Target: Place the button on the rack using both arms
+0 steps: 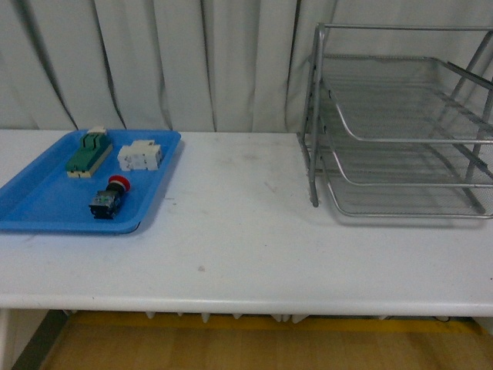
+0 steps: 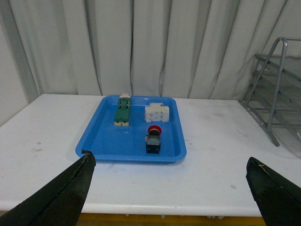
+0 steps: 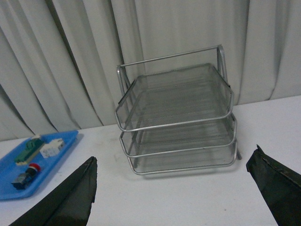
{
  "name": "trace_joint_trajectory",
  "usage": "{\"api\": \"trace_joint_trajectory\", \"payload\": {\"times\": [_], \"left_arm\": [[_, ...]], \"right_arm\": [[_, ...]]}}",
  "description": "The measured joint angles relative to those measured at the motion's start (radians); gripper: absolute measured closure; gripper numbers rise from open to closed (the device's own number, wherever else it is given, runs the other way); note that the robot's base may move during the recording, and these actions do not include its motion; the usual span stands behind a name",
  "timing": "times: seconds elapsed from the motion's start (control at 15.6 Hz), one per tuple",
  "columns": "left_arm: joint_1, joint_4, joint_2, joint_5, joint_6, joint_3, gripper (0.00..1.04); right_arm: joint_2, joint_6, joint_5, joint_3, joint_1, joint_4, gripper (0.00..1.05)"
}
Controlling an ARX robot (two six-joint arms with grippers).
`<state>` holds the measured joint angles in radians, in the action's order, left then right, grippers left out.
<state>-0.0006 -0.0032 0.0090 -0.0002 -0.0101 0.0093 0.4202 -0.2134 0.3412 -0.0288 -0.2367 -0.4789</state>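
Left gripper (image 2: pixel 169 161) and right gripper (image 3: pixel 173 159) hang wide open and empty, the red-capped button (image 1: pixel 108 198) lying in the blue tray (image 1: pixel 31 202), well apart from the silver rack (image 1: pixel 400 123); the left would best clamp its blocky body, clear of the white component (image 1: pixel 139 156).

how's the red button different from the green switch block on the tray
The button has a round red cap on a black-and-blue body; the green switch block is a green-and-cream slab. The button looks smaller and lies nearer the robot; the green switch block sits further back. Both rest in the blue tray.
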Motion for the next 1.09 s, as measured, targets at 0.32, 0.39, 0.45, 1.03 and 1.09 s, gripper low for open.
{"api": "trace_joint_trajectory", "payload": {"times": [0.32, 0.39, 0.45, 1.03, 1.09], "left_arm": [[0.0, 0.0, 0.0, 0.0, 0.0, 0.0, 0.07], [0.0, 0.0, 0.0, 0.0, 0.0, 0.0, 0.07], [0.0, 0.0, 0.0, 0.0, 0.0, 0.0, 0.07], [0.0, 0.0, 0.0, 0.0, 0.0, 0.0, 0.07], [0.0, 0.0, 0.0, 0.0, 0.0, 0.0, 0.07]], "right_arm": [[0.581, -0.164, 0.088, -0.218, -0.091, -0.52, 0.06], [0.8, -0.27, 0.083, -0.368, -0.119, -0.671, 0.06], [0.97, -0.383, 0.084, -0.478, -0.127, -0.721, 0.06], [1.578, -1.341, 0.055, -0.658, 0.036, -0.806, 0.06], [1.594, -1.365, 0.056, -0.646, 0.057, -0.807, 0.06]]}}
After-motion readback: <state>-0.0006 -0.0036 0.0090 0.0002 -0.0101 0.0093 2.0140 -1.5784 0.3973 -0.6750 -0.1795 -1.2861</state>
